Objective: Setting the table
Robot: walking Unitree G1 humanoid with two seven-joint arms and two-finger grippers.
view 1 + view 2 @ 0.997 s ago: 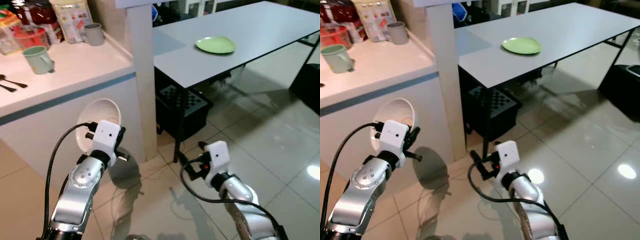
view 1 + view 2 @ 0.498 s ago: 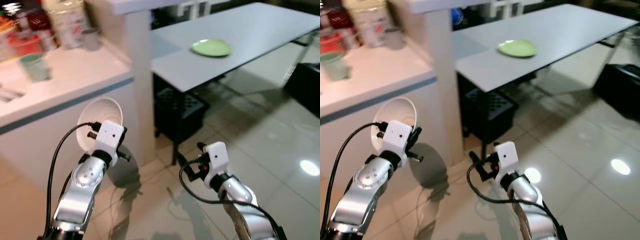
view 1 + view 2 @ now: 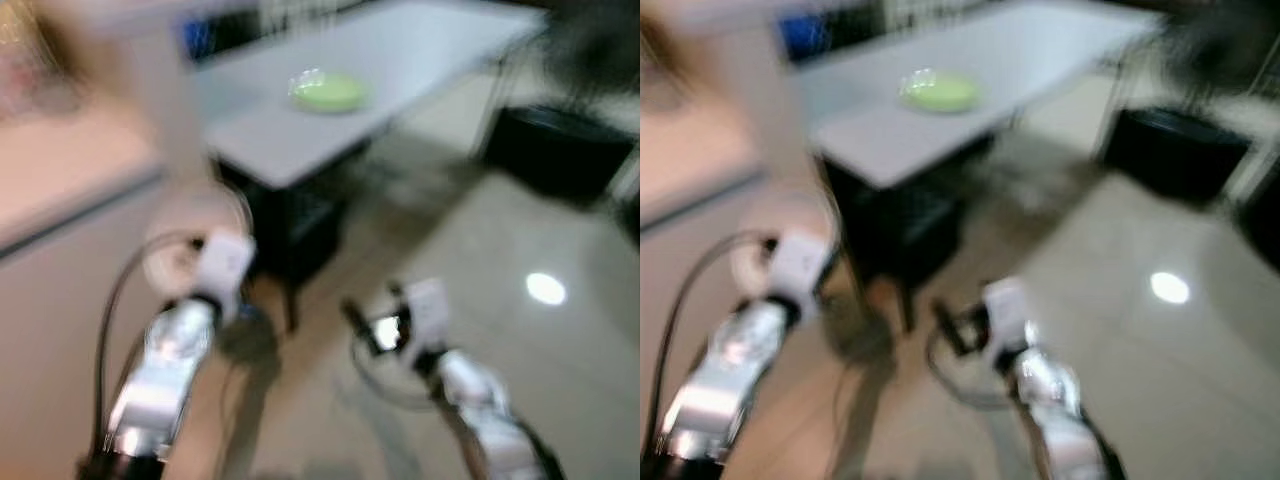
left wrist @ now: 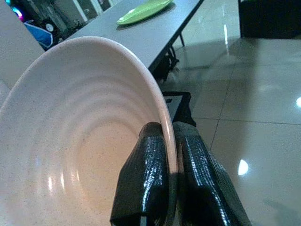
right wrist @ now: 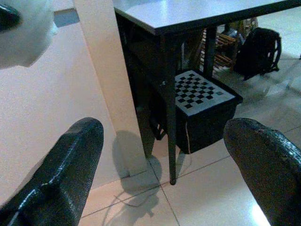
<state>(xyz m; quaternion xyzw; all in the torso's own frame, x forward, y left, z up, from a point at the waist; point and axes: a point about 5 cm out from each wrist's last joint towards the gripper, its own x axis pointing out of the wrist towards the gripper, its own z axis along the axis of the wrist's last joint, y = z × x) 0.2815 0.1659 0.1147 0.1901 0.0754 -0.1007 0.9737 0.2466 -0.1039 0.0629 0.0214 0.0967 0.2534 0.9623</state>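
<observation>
Grey table (image 3: 400, 60) bears one green plate (image 3: 327, 93); left hand (image 4: 171, 183) clamps one bowl (image 4: 70, 141), right hand (image 5: 164, 160) apart.

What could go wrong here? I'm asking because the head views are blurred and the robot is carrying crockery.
1. The left pincer holds the bowl only by its rim, one finger inside and one outside. A jolt while walking might let it slip and break on the tile floor.
2. The table edge and its leg lie close ahead. In a turn this fast, the bowl might clip them before it gets near the plate.
</observation>
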